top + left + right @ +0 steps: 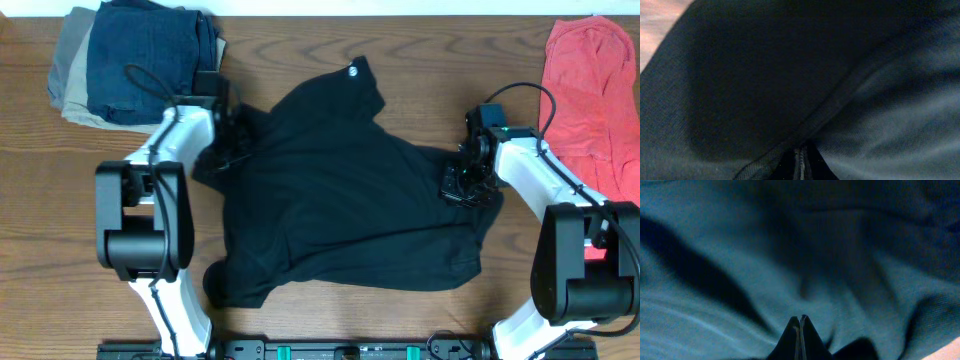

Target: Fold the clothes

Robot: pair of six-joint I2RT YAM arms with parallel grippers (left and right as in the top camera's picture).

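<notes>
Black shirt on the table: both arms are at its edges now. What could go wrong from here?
The black shirt lies crumpled and askew; folding it now would probably trap creases.
The right gripper looks shut with no cloth visible between its tips, so it may lift nothing.
The left arm works close to the folded pile; a wide swing might knock it.

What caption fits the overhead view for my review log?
Left gripper and right gripper meet opposite edges of a black shirt on a wooden table, between folded clothes and a red garment.
</notes>
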